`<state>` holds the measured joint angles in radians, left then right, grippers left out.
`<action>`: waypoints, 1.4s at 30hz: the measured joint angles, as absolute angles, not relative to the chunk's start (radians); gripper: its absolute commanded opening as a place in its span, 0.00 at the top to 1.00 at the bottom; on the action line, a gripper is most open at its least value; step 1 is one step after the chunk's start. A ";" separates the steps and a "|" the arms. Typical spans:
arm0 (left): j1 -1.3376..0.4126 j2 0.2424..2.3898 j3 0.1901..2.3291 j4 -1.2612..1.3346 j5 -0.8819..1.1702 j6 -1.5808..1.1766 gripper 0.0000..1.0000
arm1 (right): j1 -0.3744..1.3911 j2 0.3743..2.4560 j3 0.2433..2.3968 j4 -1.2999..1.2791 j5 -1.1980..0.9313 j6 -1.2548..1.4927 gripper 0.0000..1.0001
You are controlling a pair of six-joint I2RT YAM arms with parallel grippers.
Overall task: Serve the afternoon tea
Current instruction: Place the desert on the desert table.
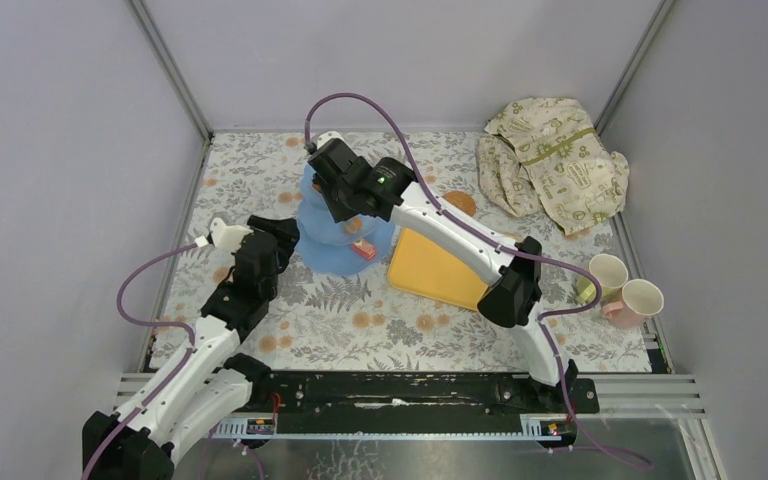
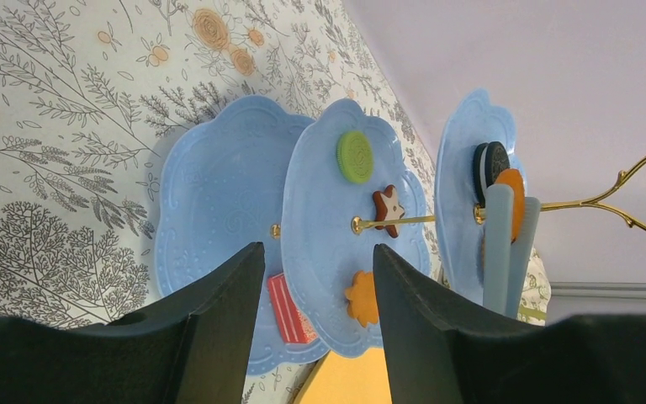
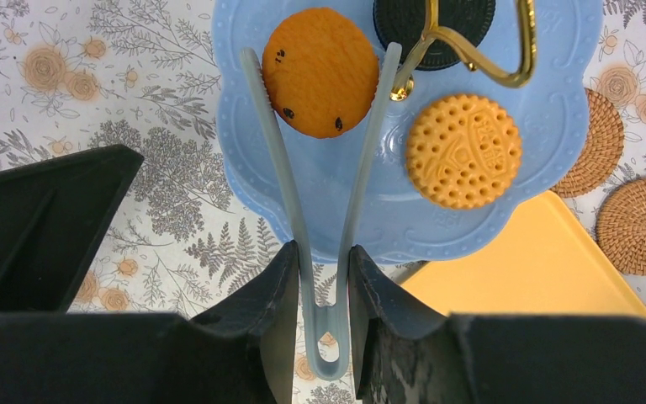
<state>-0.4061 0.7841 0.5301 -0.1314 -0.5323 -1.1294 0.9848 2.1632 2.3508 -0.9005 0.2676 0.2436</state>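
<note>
Your right gripper (image 3: 321, 252) squeezes the tongs (image 3: 368, 135) around an orange biscuit (image 3: 320, 71) (ten o'clock on the stand (image 3: 547, 118)); your left gripper (image 2: 318, 248) gapes empty.

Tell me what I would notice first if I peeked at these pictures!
The light-blue three-tier stand in the middle of the flowery table catches the eye first, dotted with toy biscuits. At its top tier, the right gripper squeezes pale tongs around a round orange cookie. The left gripper hovers open beside the stand, holding nothing.
</note>
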 measured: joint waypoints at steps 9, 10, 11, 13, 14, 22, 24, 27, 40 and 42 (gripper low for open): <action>-0.406 0.772 0.530 -0.133 -0.541 -1.107 0.42 | 0.981 2.168 2.359 -0.900 0.265 0.258 0.77; -0.406 0.772 0.530 -0.133 -0.542 -1.107 0.42 | 0.981 2.168 2.359 -0.900 0.262 0.259 0.75; -0.406 0.772 0.530 -0.133 -0.542 -1.107 0.42 | 0.981 2.168 2.359 -0.900 0.260 0.260 0.73; -0.406 0.772 0.530 -0.133 -0.542 -1.106 0.42 | 0.981 2.168 2.359 -0.900 0.256 0.260 0.70; -0.406 0.772 0.530 -0.133 -0.542 -1.107 0.42 | 0.981 2.168 2.359 -0.900 0.252 0.260 0.69; -0.406 0.772 0.530 -0.133 -0.543 -1.106 0.42 | 0.981 2.168 2.355 -0.897 0.245 0.265 0.62; -0.406 0.772 0.530 -0.133 -0.543 -1.107 0.42 | 0.981 2.168 2.351 -0.895 0.245 0.265 0.61; -0.406 0.772 0.530 -0.133 -0.543 -1.107 0.42 | 0.981 2.168 2.344 -0.893 0.245 0.266 0.60; -0.406 0.772 0.530 -0.133 -0.543 -1.107 0.42 | 0.981 2.168 2.333 -0.884 0.245 0.266 0.57; -0.406 0.772 0.530 -0.133 -0.543 -1.106 0.42 | 0.981 2.168 2.332 -0.883 0.245 0.266 0.57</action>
